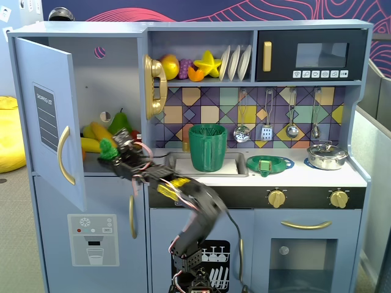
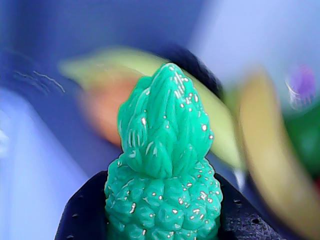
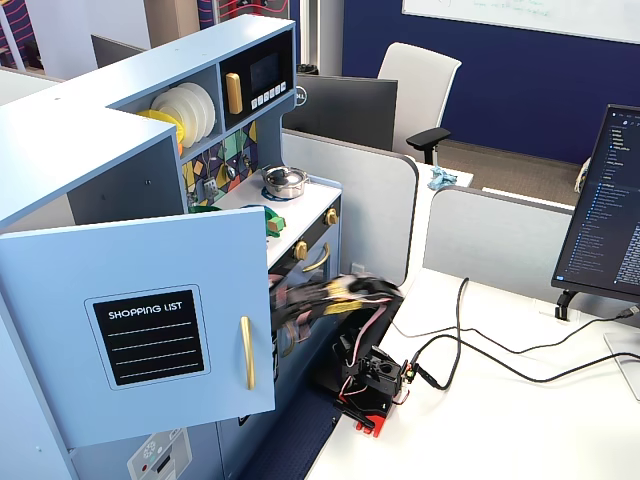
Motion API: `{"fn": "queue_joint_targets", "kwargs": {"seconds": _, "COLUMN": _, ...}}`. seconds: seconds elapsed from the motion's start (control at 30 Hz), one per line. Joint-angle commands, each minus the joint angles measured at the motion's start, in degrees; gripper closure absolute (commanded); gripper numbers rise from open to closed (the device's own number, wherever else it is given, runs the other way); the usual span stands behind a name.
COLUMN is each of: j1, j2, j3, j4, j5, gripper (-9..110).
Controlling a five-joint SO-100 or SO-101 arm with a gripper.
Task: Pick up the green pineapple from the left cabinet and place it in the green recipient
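now holding the green pineapple (image 2: pixel 162 170), squeezed between two dark pincer pads (image 2: pixel 82 215) in the wrist view. closed snug on the bumpy lower body, leafy top poking up free. seen in a fixed view at the open mouth of the left cabinet (image 1: pixel 91 91), just in front of the shelf with the yellow bananas (image 1: pixel 95 137) and the green pear (image 1: pixel 120 122) behind. pincer (image 1: pixel 113 152) tucked right under the fruit there, arm blurry, so probably on the move. hidden in the other fixed view behind the open door (image 3: pixel 140 330) with its shopping list label.

looks like hard, shiny plastic. probably very light and hollow. stiff, not squishy, so no worry about crushing. shiny though, so maybe a bit slippery. bumps on the body help the pads bite. best hold is low on the round bumpy part, just like now, not on the pointy leaves, too thin and smooth up there. grip looks well centred and the fruit stands nearly upright.

still to do: swing across to the green recipient (image 1: pixel 208 148), standing in the sink on the counter (image 1: pixel 305 174), well apart from the cabinet. tall cup, wide open top, so an easy drop from above. careful not to bump the cabinet's side wall or the gold phone (image 1: pixel 156 85) on the way. flat green strainer (image 1: pixel 270 163) sits beside the cup, not the goal.
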Motion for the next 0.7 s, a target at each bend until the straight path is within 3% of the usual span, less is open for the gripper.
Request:
{"fn": "queue_joint_targets", "kwargs": {"seconds": 0.0, "j1": 0.09, "j2": 25.49, "j3": 2.2, "j4": 12.04, "j5": 2.46, "gripper": 101}}
{"fn": "queue_joint_targets", "kwargs": {"seconds": 0.1, "j1": 7.65, "j2": 31.99, "j3": 1.23, "j4": 18.28, "j5": 4.92, "gripper": 101}}
{"fn": "queue_joint_targets", "kwargs": {"seconds": 0.3, "j1": 32.78, "j2": 29.53, "j3": -5.36, "j4": 28.56, "j5": 15.21, "gripper": 101}}
{"fn": "queue_joint_targets", "kwargs": {"seconds": 0.47, "j1": 45.79, "j2": 17.14, "j3": -7.65, "j4": 20.3, "j5": 18.02, "gripper": 101}}
{"fn": "queue_joint_targets", "kwargs": {"seconds": 0.67, "j1": 48.6, "j2": 0.53, "j3": -16.0, "j4": 11.07, "j5": 21.18, "gripper": 101}}
